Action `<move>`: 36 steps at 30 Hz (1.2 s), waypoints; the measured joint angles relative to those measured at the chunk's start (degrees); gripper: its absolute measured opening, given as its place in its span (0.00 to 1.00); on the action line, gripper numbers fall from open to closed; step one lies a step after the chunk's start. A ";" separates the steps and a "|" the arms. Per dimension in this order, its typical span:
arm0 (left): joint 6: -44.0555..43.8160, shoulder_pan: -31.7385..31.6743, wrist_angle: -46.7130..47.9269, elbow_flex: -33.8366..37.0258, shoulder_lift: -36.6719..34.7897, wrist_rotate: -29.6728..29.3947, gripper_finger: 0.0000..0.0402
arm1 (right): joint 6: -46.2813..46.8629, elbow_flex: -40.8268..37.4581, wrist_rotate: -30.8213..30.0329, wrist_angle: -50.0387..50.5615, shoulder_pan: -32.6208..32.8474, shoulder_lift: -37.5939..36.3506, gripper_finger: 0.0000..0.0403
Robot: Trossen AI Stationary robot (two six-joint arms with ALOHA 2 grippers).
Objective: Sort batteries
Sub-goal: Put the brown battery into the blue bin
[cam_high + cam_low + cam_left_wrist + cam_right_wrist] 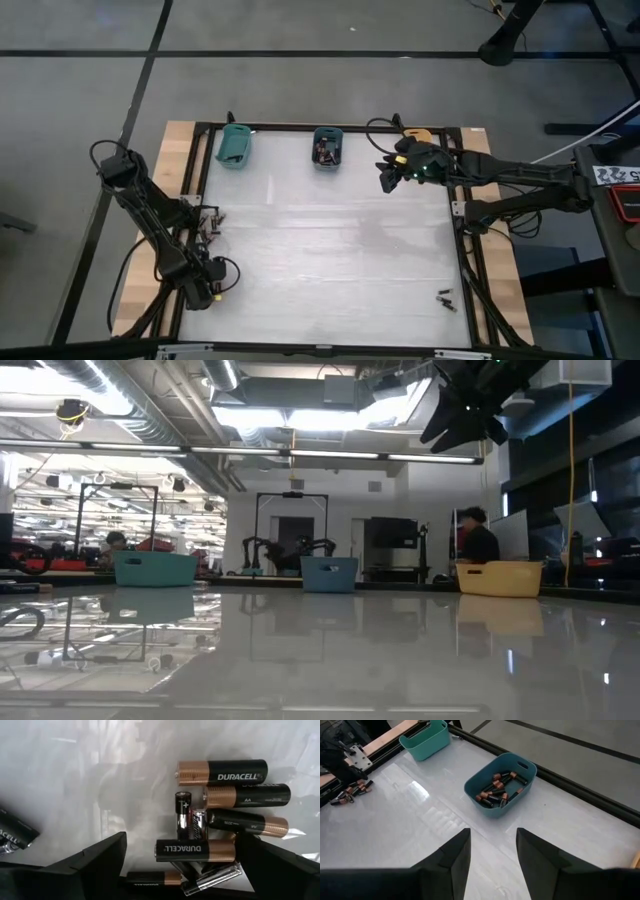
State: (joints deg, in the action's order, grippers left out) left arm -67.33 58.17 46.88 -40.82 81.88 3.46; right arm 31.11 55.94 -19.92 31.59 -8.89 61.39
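A heap of batteries (pixel 195 850), black with coppery bands plus some silvery ones, lies on the white table by its left edge (pixel 212 236). My left gripper (pixel 190 870) points straight down over the heap, open, with one finger on each side of its near part. My right gripper (pixel 492 855) hangs open and empty high above the table's far right part (pixel 388 178). It looks toward the blue bin (pixel 500 785), which holds several batteries. A single battery (pixel 12 835) lies apart from the heap.
A teal bin (pixel 234 145), the blue bin (pixel 327 147) and an orange bin (pixel 415 133) stand in a row along the far edge. A few loose batteries (pixel 446 297) lie near the right front corner. A black frame (pixel 300 126) borders the table.
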 joint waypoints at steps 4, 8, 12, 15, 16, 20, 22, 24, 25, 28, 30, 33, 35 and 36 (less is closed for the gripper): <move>0.28 0.00 -0.01 0.00 -0.01 0.03 0.89 | 0.06 0.00 0.00 -0.01 -0.01 0.00 0.39; 0.26 0.00 -0.03 0.00 -0.01 0.10 0.82 | 0.11 0.00 0.00 0.00 -0.01 0.00 0.39; 0.02 0.00 -0.03 0.00 -0.01 0.67 0.73 | 0.11 0.00 0.00 0.00 -0.02 0.00 0.39; -0.02 -0.02 -0.03 0.00 -0.01 0.84 0.68 | 0.09 0.00 0.00 0.00 0.00 0.00 0.39; -0.04 -0.02 -0.03 0.00 -0.01 0.83 0.66 | 0.11 0.00 0.00 0.00 -0.01 0.00 0.39; -0.84 -0.02 -0.03 0.00 -0.04 0.93 0.59 | 0.10 0.00 0.00 0.00 -0.02 0.00 0.39; -1.35 -0.02 0.12 -0.15 -0.08 1.03 0.57 | 0.09 0.00 0.00 0.00 -0.02 0.00 0.39; -1.58 -0.02 0.14 -0.70 -0.08 1.01 0.55 | 0.09 0.00 0.00 0.00 -0.02 0.00 0.39; -1.45 -0.03 0.14 -1.11 -0.08 1.01 0.54 | 0.09 0.00 -0.02 0.00 -0.02 0.00 0.39; -0.44 -0.28 0.70 -2.58 -0.24 1.37 0.55 | 0.09 0.00 0.00 0.00 -0.02 0.00 0.39; 0.85 -0.76 1.12 -3.82 -1.07 1.95 0.56 | 0.09 -0.01 -0.02 -0.02 -0.02 0.00 0.39; 2.57 -1.87 5.12 -6.08 -2.89 1.96 0.56 | 0.07 -0.01 -0.02 -0.06 -0.02 0.00 0.39; 3.84 -3.13 8.46 -7.73 -4.64 1.19 0.55 | 0.07 -0.02 -0.11 -0.07 -0.01 0.00 0.39; 4.42 -3.90 10.07 -8.53 -5.62 -0.05 0.55 | 0.06 -0.01 -0.32 -0.08 0.00 0.00 0.39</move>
State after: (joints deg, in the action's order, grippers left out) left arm -62.90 54.27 56.95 -49.35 76.26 3.41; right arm 31.17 55.94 -20.24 31.51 -8.89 61.39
